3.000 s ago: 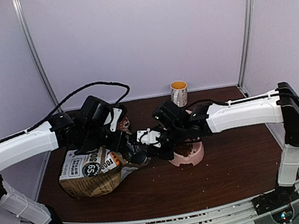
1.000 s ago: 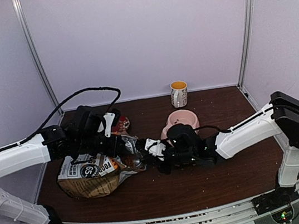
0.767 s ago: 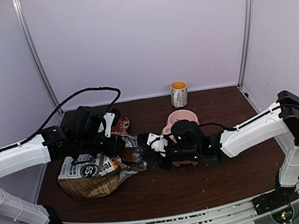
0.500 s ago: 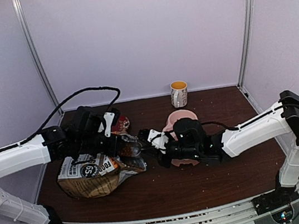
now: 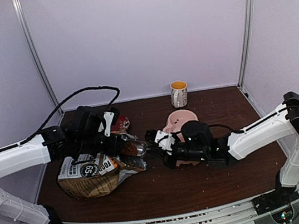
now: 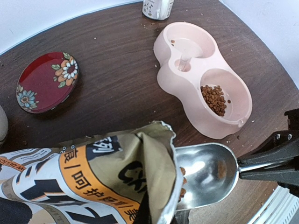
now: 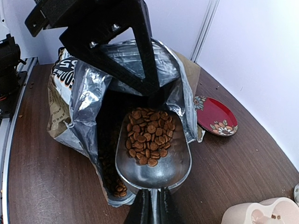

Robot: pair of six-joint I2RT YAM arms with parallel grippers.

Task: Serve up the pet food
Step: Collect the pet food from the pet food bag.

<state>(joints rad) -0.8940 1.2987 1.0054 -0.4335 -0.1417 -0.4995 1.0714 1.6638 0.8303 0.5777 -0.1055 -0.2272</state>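
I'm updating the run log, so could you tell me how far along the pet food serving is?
Done: one compartment of the pink bowl already holds some kibble. In hand: the left end effector holds the bag open at its mouth while the right end effector holds the scoop, loaded with kibble, at the opening. Left: carry that load to the bowl and tip it in.

> anyone describe the booth?

> sure: dark wood-grain worktop [image 5: 205, 185], plain pale lilac walls [image 5: 138, 35], silver posts [image 5: 35, 56] at the far corners, metal rail [image 5: 171, 219] along the near edge, soft even light.
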